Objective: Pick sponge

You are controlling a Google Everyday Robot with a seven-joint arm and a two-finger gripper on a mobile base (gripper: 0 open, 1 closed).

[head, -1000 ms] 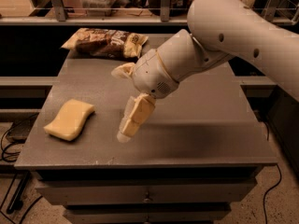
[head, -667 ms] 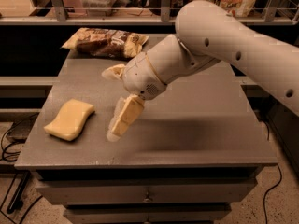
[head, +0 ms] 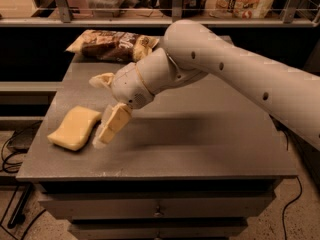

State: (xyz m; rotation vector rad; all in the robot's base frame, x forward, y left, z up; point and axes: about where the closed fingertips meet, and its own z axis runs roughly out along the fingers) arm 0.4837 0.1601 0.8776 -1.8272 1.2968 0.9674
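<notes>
- Gripper [head: 105, 109]: jaws spread, nothing held. The lower cream finger [head: 114, 126] sits just right of the pale yellow wavy-sided foam sponge [head: 75, 128]; contact unclear.
- Sponge lies flat, near-left on the grey table [head: 210, 139].
- Step: you're on approach, not gripped.
- Next, likely: shift left to straddle the sponge, lower, then close.

Dim, warm light from above; the gripper [head: 104, 136], just beside the sponge [head: 75, 128], casts a soft shadow across the grey tabletop [head: 210, 134]
</notes>
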